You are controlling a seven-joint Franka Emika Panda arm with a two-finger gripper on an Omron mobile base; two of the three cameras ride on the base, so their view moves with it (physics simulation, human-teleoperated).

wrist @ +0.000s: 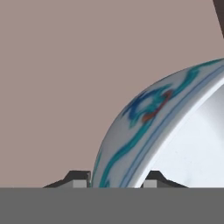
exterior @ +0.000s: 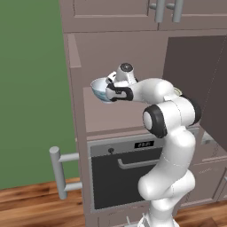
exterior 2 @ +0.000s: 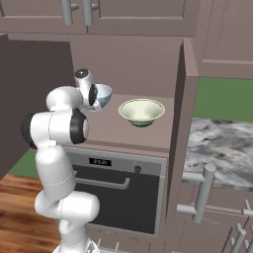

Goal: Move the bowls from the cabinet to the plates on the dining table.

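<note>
Bowls are what we are after, and we have the first one: our pincer [wrist: 116, 181] is pinching the rim of the white-and-blue bowl [exterior: 100, 90], one finger outside the painted wall and one inside, as the hand view shows, with the rim running up between the two tips. We took it by the rim because the bowl is too broad to span across; an edge grip is the only hold that suits narrow fingers. In the left base view the bowl looks tipped and slightly raised above the cabinet shelf [exterior 2: 123, 131], though we cannot tell for sure whether its foot has left the surface.

The cream-green bowl [exterior 2: 142, 111] sits upright on the same shelf, near the first one but apart from it, waiting for our second trip. Both rest in the open recess of the cabinet [exterior 2: 183, 94], above the dark oven front [exterior 2: 116, 195], with the doors swung wide so that the arm can reach in.

A marble kitchen counter shows to the right past the open door; the dining table and the plates are out of sight from here. We judge the task barely begun: one bowl gripped, none delivered. Next we must draw the bowl out without clipping the door or the other bowl, and a rim hold may let it swing or slip.
</note>
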